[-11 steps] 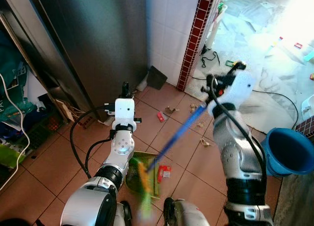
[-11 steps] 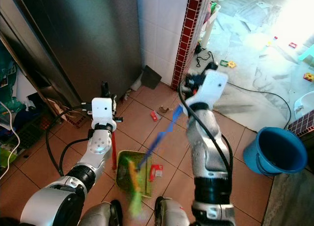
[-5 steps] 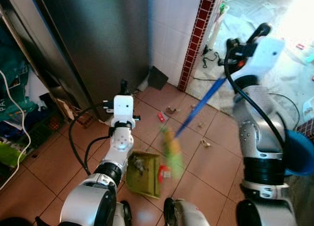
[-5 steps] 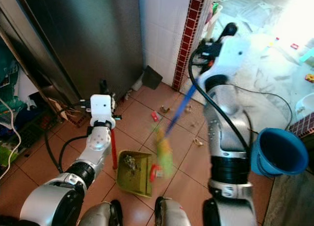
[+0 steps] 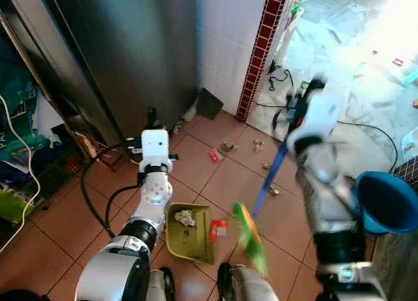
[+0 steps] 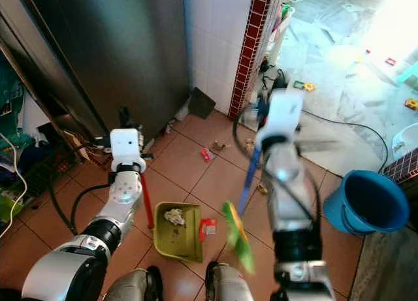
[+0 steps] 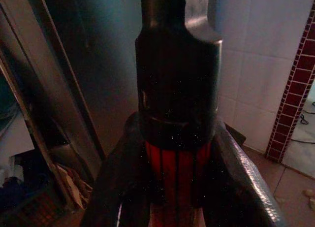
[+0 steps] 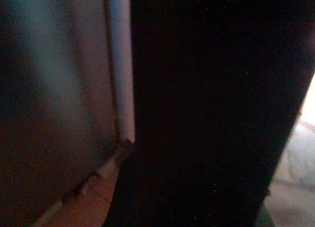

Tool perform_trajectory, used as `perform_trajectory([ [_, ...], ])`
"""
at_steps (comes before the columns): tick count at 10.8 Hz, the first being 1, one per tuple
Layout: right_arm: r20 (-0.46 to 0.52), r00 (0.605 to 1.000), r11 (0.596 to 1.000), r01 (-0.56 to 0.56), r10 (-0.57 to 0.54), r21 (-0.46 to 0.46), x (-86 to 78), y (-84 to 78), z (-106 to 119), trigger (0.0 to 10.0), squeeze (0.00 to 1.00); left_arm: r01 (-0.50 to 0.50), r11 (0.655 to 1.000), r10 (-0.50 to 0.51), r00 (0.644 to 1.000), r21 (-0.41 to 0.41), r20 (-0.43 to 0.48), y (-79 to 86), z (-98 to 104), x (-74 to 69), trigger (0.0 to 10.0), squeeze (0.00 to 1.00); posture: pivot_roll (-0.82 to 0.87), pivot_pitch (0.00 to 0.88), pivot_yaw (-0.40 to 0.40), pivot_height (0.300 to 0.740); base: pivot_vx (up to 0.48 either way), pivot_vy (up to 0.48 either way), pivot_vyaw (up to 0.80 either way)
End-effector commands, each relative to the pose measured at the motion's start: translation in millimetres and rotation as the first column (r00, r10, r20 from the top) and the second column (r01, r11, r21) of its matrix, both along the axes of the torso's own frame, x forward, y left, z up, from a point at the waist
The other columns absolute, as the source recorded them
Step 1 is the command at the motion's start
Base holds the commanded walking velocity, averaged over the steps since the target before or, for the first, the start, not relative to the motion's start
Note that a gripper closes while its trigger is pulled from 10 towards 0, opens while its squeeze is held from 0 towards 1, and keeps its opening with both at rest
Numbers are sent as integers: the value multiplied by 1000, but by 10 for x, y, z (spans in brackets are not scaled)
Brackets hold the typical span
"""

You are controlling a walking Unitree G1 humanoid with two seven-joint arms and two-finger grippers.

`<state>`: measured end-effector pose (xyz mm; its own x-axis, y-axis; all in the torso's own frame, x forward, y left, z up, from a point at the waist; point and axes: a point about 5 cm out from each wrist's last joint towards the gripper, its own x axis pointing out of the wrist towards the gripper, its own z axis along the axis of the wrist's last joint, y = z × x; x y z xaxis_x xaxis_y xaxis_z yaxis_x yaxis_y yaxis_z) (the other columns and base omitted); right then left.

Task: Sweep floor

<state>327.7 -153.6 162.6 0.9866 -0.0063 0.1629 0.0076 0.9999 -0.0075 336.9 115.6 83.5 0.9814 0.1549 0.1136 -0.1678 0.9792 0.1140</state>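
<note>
Left tool (image 7: 178, 187) clamped on red dustpan handle (image 6: 145, 200), green dustpan (image 6: 176, 230) beside open tiled floor (image 6: 209, 177).

— How many cleaning tools were there?
— One broom (image 5: 261, 196), one dustpan (image 5: 191, 231) and one blue bucket (image 5: 386, 202).
— And the litter?
— One red wrapper (image 5: 218, 230) beside the pan, one crumpled wad (image 5: 185, 217) inside it, one small red scrap (image 5: 213, 155) farther off and about four pale bits; blur made that count unsure.
— Arms?
— Two.
</note>
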Motion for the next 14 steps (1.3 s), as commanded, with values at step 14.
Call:
perform_trajectory([
  [14,175,985,994,-30,12,102,178,-64,480,10000,0,53,997,-49,995,53,-82,29,-135,-49,10000,0,-132,79,7,740,0,0,0],
])
